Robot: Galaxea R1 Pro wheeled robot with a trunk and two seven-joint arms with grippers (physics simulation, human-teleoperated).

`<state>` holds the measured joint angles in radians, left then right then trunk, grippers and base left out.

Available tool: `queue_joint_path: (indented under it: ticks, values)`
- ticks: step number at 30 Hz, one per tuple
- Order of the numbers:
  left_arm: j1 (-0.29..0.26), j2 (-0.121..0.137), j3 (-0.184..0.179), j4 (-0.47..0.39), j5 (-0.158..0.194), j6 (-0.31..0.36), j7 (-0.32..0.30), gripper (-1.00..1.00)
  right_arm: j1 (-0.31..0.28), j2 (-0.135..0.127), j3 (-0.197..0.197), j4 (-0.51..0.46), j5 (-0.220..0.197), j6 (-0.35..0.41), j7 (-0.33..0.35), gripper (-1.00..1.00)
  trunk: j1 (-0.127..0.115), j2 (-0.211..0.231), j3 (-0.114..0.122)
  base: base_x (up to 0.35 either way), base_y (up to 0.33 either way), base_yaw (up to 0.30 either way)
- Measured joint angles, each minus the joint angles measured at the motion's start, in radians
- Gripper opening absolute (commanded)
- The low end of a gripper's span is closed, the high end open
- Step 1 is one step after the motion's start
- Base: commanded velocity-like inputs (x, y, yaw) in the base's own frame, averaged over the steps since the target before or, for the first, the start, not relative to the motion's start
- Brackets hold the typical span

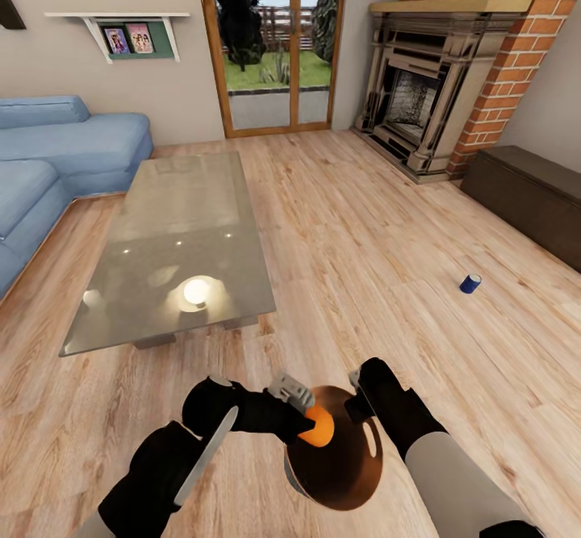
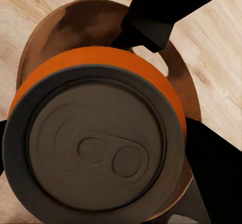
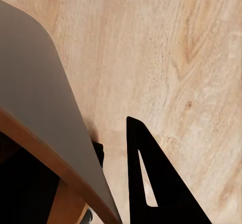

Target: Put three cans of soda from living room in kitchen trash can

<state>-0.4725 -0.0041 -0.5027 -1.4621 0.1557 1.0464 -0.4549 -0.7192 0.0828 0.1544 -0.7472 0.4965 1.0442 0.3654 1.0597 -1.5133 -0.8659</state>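
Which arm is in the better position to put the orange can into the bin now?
The left. Its gripper holds the orange can right over the bin's open mouth, so likely it need only let go. The right gripper is at the bin's rim, apparently holding it.

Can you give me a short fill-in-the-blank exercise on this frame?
1. The left gripper holds the ____ can over the trash can.
2. The blue can lies on the ____.
3. The right gripper holds the trash can by its ____.
4. The glass table stands beside the ____ sofa.

Missing words: orange; floor; rim; blue
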Motion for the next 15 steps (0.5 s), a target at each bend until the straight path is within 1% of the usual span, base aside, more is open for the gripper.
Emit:
queue_joint_path:
  ticks: [2, 3, 5, 6, 7, 8, 12, 13, 14, 15]
  values:
    - [0.0, -0.001, 0.0, 0.014, 0.003, 0.001, 0.008, -1.0, 0.0, 0.005, 0.0, 0.0, 0.004, 0.0, 0.0, -1.0, 0.0, 0.0, 0.0, 0.0, 0.0, 0.0]
    - [0.0, -0.002, 0.0, 0.028, 0.001, 0.0, 0.014, -1.0, 0.0, 0.013, 0.0, 0.0, 0.02, -0.001, -0.001, -1.0, 0.0, 0.0, 0.0, 0.0, 0.0, 0.0]
    - [0.0, -0.004, 0.0, 0.035, 0.005, 0.001, 0.017, -1.0, 0.0, 0.021, 0.0, 0.0, 0.025, -0.001, -0.001, -1.0, 0.0, 0.0, 0.0, 0.0, 0.0, 0.0]
    - [0.0, -0.004, 0.0, 0.039, 0.004, 0.001, 0.019, -1.0, 0.0, 0.028, -0.001, -0.001, 0.026, -0.001, -0.001, -1.0, 0.0, 0.0, 0.0, 0.0, 0.0, 0.0]
    - [0.0, -0.004, 0.0, 0.041, 0.004, 0.001, 0.02, -1.0, 0.0, 0.03, -0.001, -0.001, 0.017, 0.001, 0.0, -1.0, 0.0, 0.0, 0.0, 0.0, 0.0, 0.0]
    - [0.0, -0.005, 0.0, 0.047, 0.003, 0.001, 0.021, -1.0, 0.0, 0.032, -0.001, -0.001, 0.016, 0.001, 0.0, -1.0, 0.0, 0.0, 0.0, 0.0, 0.0, 0.0]
    - [0.0, -0.005, 0.0, 0.1, -0.001, 0.0, 0.022, -1.0, 0.0, 0.037, 0.0, -0.002, 0.051, -0.002, -0.002, -1.0, 0.0, 0.0, 0.0, 0.0, 0.0, 0.0]
    - [0.0, -0.005, 0.0, 0.109, 0.001, 0.001, 0.022, -1.0, 0.0, 0.038, -0.001, -0.002, 0.052, -0.002, -0.002, -1.0, 0.0, 0.0, 0.0, 0.0, 0.0, 0.0]
    - [0.0, -0.005, -0.001, 0.121, 0.012, -0.008, 0.021, -1.0, 0.0, 0.04, 0.0, -0.002, 0.067, -0.004, -0.003, -1.0, 0.0, 0.0, 0.0, 0.0, 0.0, 0.0]
    - [0.0, -0.005, -0.001, 0.125, 0.014, -0.011, 0.021, -1.0, 0.0, 0.042, 0.0, -0.003, 0.076, -0.006, -0.004, -1.0, 0.0, 0.0, 0.0, 0.0, 0.0, 0.0]
